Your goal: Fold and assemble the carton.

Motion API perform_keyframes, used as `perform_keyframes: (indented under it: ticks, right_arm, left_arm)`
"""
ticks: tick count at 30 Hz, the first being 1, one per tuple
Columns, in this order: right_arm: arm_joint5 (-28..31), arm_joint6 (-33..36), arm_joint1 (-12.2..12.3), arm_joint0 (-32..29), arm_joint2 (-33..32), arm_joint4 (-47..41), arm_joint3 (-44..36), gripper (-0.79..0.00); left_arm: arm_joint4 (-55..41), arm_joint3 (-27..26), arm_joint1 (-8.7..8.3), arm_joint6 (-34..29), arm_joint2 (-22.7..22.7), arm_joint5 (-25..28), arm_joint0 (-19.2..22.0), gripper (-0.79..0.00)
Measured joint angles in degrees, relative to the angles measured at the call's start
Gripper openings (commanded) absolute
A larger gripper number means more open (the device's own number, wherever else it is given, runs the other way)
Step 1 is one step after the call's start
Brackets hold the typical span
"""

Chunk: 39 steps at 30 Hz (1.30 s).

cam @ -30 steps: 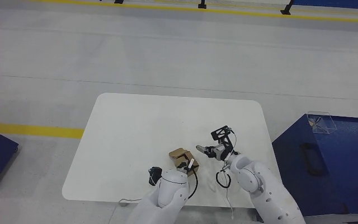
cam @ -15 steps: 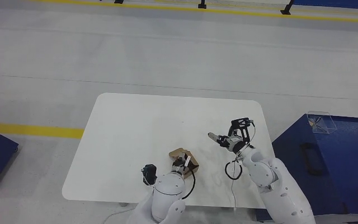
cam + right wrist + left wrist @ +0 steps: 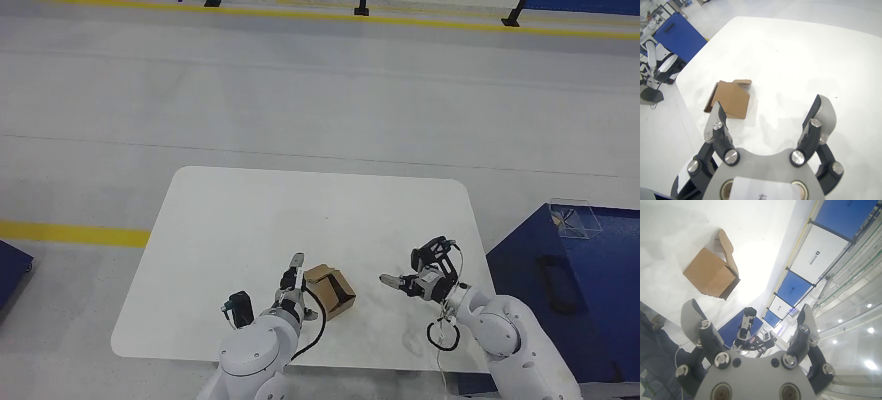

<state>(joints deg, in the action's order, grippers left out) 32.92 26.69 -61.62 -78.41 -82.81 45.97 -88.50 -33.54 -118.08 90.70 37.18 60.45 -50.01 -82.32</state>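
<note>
The small brown carton [image 3: 330, 287] lies by itself on the white table [image 3: 250, 220], near the front edge. Its body is folded into a box shape, with a rounded flap standing out at one end [image 3: 726, 244] and the other end open [image 3: 730, 288]. My left gripper [image 3: 294, 272] hovers just left of the carton, open, with nothing between its fingers [image 3: 747, 305]. My right gripper [image 3: 396, 282] hangs to the carton's right, a short gap away, also open and empty [image 3: 768, 101]. The carton [image 3: 730, 100] sits beyond its left fingertip.
A blue cabinet [image 3: 580, 290] stands off the table's right side with a clear plastic box [image 3: 573, 217] on top. The table's front edge [image 3: 200, 350] runs close to the carton. The back and left of the tabletop are bare white.
My left gripper has risen away from the carton and drawn back to the left. My right gripper has moved away to the right. The carton still rests on the table.
</note>
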Motion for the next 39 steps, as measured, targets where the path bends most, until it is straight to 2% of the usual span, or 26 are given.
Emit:
perform_keyframes:
  ticks: [4,10,15,29,39]
  right_arm:
    - [3.53,2.25,0.59,-2.22,-0.82,1.50,-1.81,0.000]
    - [3.75,3.01,1.02,-4.40,-0.79,5.32,-3.96,0.000]
    - [-1.54,1.54,0.66,-3.87,1.92,10.17,-3.61,0.000]
    - [-7.46,0.90,-1.31,3.66,12.69,12.88,2.47,0.000]
    - [-18.35,-2.55,-3.63,10.87,19.68,17.76,8.08,0.000]
  left_arm:
    - [0.00,0.00,0.00,0.00,0.00,0.03,0.00,0.000]
    - [0.00,0.00,0.00,0.00,0.00,0.03,0.00,0.000]
    - [0.00,0.00,0.00,-0.01,0.00,0.03,0.00,0.000]
    - [0.00,0.00,0.00,-0.01,0.00,0.03,0.00,0.000]
    - [0.00,0.00,0.00,0.00,0.00,0.03,0.00,0.000]
